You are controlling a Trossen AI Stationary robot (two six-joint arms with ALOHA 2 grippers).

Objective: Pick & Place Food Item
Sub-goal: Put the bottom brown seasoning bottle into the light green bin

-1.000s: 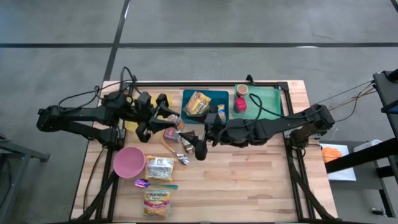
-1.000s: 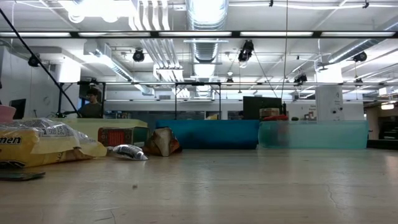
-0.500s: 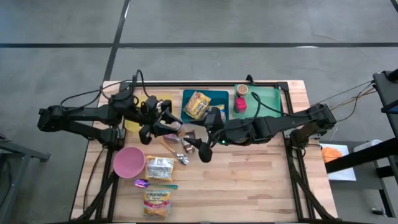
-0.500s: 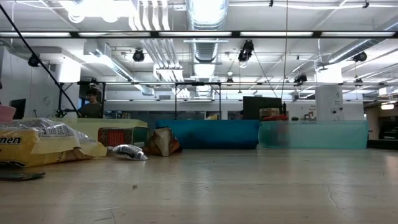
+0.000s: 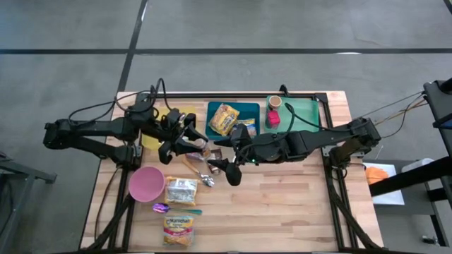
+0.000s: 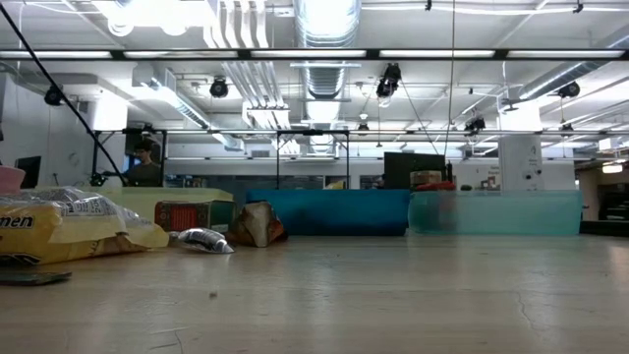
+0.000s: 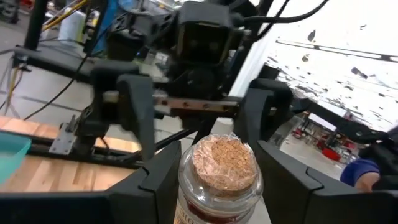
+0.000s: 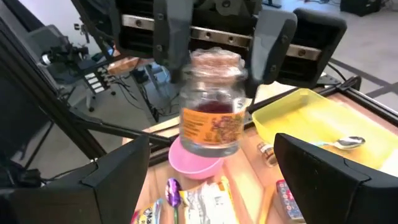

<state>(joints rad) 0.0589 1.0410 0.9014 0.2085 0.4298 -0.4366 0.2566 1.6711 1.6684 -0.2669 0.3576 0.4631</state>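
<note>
A glass jar (image 8: pixel 211 115) with a cork lid (image 7: pixel 224 163) and an orange label hangs above the table's middle. My left gripper (image 5: pixel 191 143), reaching in from the table's left, is shut on it. My right gripper (image 5: pixel 223 162) faces it from the right, open. Its two fingers (image 7: pixel 138 115) stand apart just beyond the jar without touching it. In the right wrist view the jar shows upright between my right gripper's own spread fingers (image 8: pixel 118 180), farther off. Neither gripper shows in the low view. My left gripper pinches the jar's upper part (image 7: pixel 188 182), about the neck under the cork lid, between its two fingers (image 7: pixel 163 180), one on each side. The fingers come in level from the table's left. The jar stands upright in the hold, lid up, lifted clear of the table.
Below the jar lie a pink bowl (image 5: pixel 146 183), noodle packets (image 5: pixel 181 190) and a foil-wrapped piece (image 5: pixel 207 179). A yellow tray (image 8: pixel 311 118) with a spoon, a blue tray (image 5: pixel 244 109) with a snack bag, and a green tray (image 5: pixel 300 113) line the far edge. Bare wood lies at the near right.
Both wrists have turned a little where they are. My right gripper has rolled and tipped slightly downward, and my left gripper has rolled slightly with the jar still in its hold. Neither gripper's opening has changed.
</note>
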